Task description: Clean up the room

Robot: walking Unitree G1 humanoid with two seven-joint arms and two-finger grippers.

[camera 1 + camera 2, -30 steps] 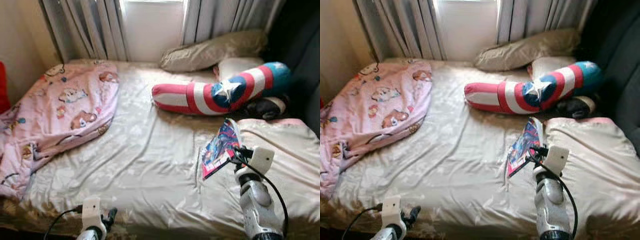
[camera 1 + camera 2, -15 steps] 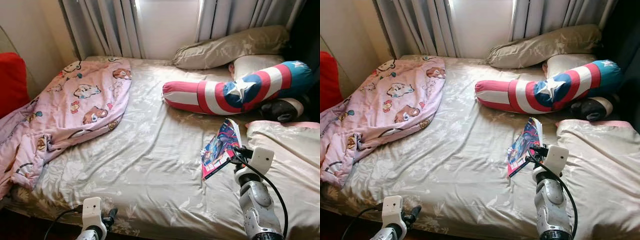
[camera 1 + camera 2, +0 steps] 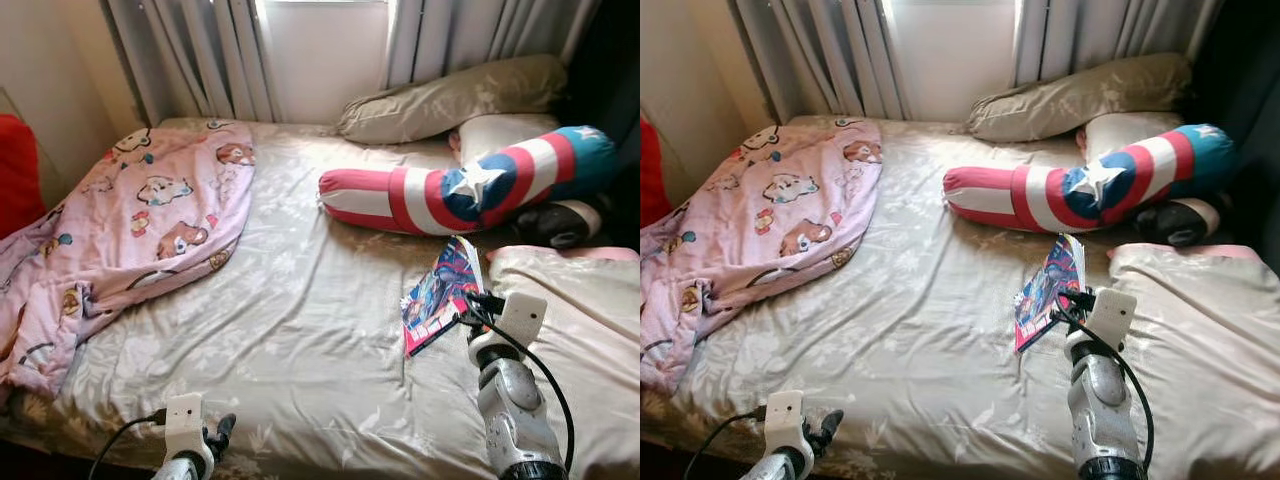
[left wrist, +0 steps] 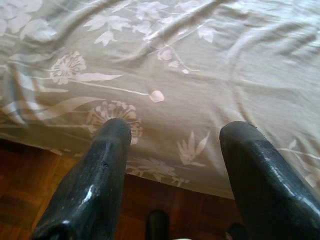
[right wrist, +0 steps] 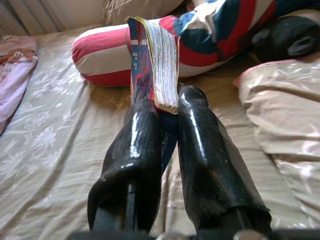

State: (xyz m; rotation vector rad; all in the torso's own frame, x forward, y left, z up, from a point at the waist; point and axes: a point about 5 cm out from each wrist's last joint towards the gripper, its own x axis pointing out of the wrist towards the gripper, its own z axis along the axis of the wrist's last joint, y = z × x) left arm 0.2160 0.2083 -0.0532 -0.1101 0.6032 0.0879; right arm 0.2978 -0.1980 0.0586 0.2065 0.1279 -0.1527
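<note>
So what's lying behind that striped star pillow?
Behind the striped star pillow lie a beige pillow and a white pillow, the latter partly covered; a dark object peeks from beneath.

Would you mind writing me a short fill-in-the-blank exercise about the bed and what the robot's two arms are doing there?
1. The right gripper is shut on a colourful ____, held edge-up over the bed.
2. The left gripper hangs near the bed's edge with its jaws ____.
3. The crumpled blanket with cartoon animals is mostly ____ in colour.
4. The long cushion beyond the right gripper bears a white ____ on a blue patch.

Missing words: book; open; pink; star
</note>
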